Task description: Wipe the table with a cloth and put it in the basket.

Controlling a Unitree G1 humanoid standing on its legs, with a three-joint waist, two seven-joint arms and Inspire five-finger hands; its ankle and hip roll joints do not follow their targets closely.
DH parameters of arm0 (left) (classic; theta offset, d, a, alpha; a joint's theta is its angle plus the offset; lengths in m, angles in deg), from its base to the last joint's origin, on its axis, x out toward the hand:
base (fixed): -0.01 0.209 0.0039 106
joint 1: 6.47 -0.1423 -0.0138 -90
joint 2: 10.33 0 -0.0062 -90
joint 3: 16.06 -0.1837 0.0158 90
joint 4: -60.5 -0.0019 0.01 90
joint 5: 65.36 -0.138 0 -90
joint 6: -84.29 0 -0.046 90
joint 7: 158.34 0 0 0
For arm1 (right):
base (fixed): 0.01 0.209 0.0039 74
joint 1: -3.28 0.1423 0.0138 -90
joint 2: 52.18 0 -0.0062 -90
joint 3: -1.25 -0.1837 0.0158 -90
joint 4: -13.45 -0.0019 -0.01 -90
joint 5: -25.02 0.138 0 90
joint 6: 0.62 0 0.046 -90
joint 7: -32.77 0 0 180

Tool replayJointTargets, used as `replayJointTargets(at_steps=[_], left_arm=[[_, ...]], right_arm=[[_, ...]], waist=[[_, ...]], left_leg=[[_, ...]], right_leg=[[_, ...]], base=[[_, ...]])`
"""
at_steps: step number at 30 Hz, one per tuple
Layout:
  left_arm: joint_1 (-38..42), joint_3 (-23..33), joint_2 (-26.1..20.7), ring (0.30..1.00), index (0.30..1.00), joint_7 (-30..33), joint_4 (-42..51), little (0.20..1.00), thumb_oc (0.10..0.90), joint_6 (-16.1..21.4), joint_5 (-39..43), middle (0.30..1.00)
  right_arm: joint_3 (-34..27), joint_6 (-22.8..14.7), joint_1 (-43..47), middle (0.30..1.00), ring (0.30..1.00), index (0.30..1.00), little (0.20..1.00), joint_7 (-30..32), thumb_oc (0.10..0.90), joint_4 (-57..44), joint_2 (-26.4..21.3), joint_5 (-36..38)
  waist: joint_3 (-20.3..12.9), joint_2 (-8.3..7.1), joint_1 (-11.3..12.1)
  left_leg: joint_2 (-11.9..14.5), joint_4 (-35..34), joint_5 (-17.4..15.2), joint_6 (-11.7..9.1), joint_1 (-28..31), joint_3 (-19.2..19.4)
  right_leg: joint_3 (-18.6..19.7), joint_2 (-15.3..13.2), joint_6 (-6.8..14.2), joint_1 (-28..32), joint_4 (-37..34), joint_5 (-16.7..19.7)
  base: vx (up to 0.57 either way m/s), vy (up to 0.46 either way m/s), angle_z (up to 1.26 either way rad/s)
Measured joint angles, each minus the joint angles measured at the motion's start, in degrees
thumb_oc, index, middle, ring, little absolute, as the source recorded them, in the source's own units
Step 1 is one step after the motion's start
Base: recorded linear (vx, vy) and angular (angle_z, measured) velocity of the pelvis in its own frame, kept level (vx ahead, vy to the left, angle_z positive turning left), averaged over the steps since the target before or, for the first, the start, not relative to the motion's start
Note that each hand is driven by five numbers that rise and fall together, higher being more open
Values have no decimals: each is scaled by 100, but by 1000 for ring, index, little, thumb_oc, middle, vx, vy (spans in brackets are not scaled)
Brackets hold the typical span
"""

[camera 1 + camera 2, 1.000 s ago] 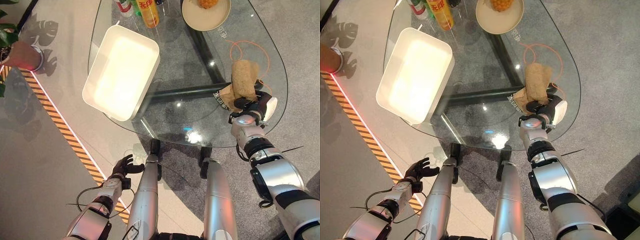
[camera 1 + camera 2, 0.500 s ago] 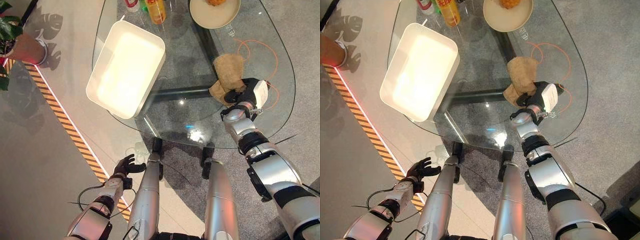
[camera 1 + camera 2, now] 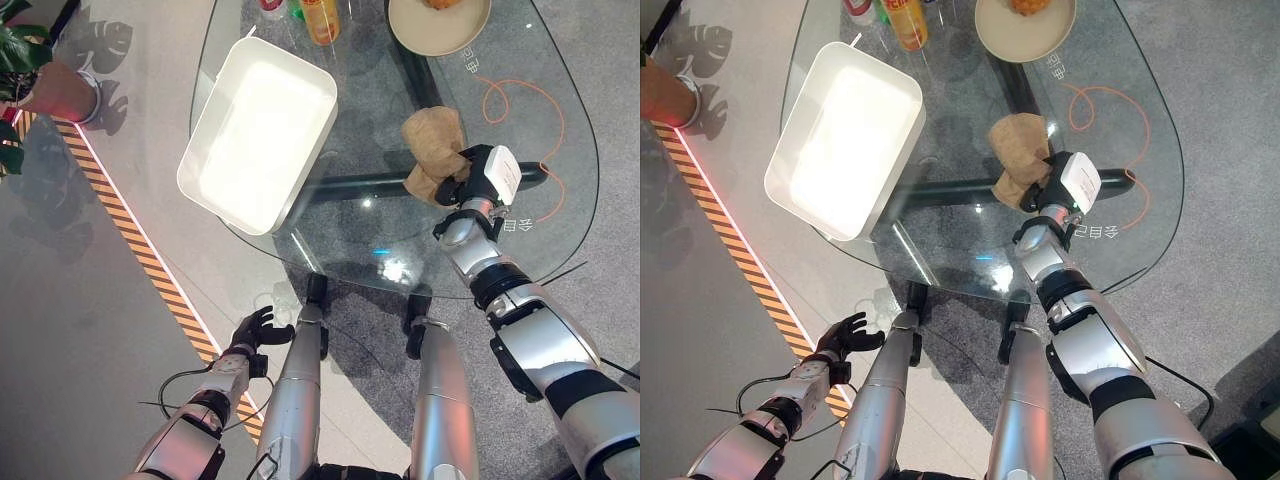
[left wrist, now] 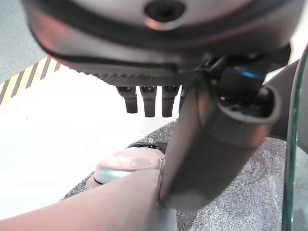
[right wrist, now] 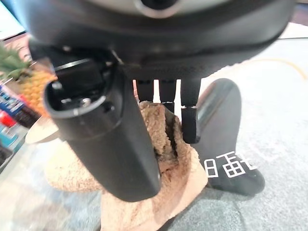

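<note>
The tan cloth [image 3: 432, 150] lies crumpled on the glass worktop [image 3: 560, 230], well to the right of the white basket [image 3: 260, 135], and the right hand [image 3: 478, 178] rests on its near edge with fingers [image 5: 188, 122] curled into the fabric, gripping it. Beyond the cloth stands a plate [image 3: 440, 25] of food; bottles [image 3: 320, 18] stand beyond the basket. A printed orange line [image 3: 520, 100] loops on the glass, right of the cloth. The left hand [image 3: 252, 328] hangs below the worktop's near edge, fingers loosely open.

We identify an indoor demonstration or showroom area. Evidence: a glass table [image 3: 560, 120] on a dark frame stands on grey carpet [image 3: 610, 60]; yellow-black hazard tape [image 3: 140, 265] borders the glossy floor; a potted plant [image 3: 40, 85] stands far beyond the left hand [image 3: 252, 330].
</note>
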Motion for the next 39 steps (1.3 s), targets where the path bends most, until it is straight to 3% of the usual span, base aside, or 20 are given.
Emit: replayJointTargets(at_steps=[13,22,39], left_arm=[[1,4,-14,900,900,30,57,900,800,-100,-2,900],[3,9,-11,900,900,23,71,900,800,-123,-18,900],[17,22,-12,900,900,-8,158,900,800,-226,-45,900]], right_arm=[[315,-25,-7,300,300,300,200,-842,100,-388,-34,-761],[1082,-614,-67,300,300,300,200,-1913,100,-544,45,-1151],[1182,-974,-82,300,300,300,200,-3678,100,-692,22,-1307]], waist=[[-12,20,-56],[-20,35,-58],[-21,36,12]], left_leg=[[6,-92,49,-29,3,-6],[5,-110,53,-17,28,-16],[-10,-92,64,-33,32,-107]], right_leg=[[-13,1,-7,-37,1,-4],[-30,-13,-7,-37,60,-42],[-137,-64,-71,-36,221,-154]], base=[[0,0,0],[0,0,0],[4,-2,3]])
